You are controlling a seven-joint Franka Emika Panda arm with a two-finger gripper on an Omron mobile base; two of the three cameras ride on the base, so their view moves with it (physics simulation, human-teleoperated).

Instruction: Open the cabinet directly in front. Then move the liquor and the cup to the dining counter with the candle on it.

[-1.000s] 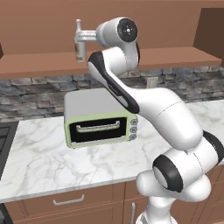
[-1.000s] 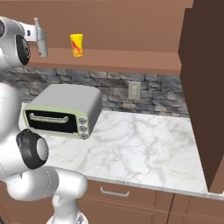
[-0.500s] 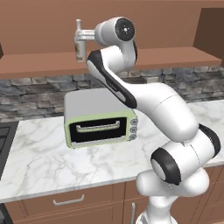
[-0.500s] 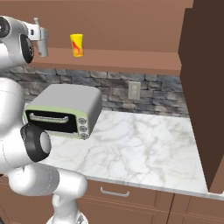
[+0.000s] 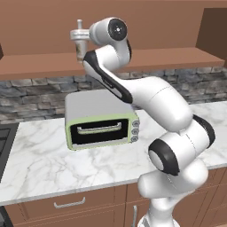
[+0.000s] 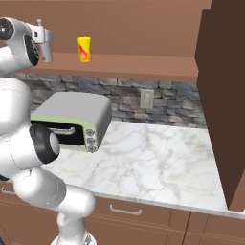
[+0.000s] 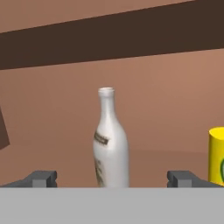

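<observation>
Standing upright on the cabinet [image 6: 143, 67] floor, the liquor [image 7: 110, 140] has its long axis vertical, neck and mouth pointing straight up, pale label facing left in hand view. It sits centred between the two fingertips [image 7: 41, 178] of the claw [image 7: 114, 179], which is spread wide w/ nothing held; bottle is apart from both tips, a bit beyond them. In left base view the claw [image 5: 80, 42] is up at the front edge of the cabinet floor, bottle just behind it. The cup [image 6: 84, 49], yellow w/ red-orange mark, also upright, stands near the front edge of same floor, to the right of the liquor and apart from it; at right edge of hand view. Cabinet door [image 6: 222, 95] hangs open at right. Below, on the marble surface [image 6: 153, 158], a toaster oven [image 5: 99, 119] sits toward the back wall.
</observation>
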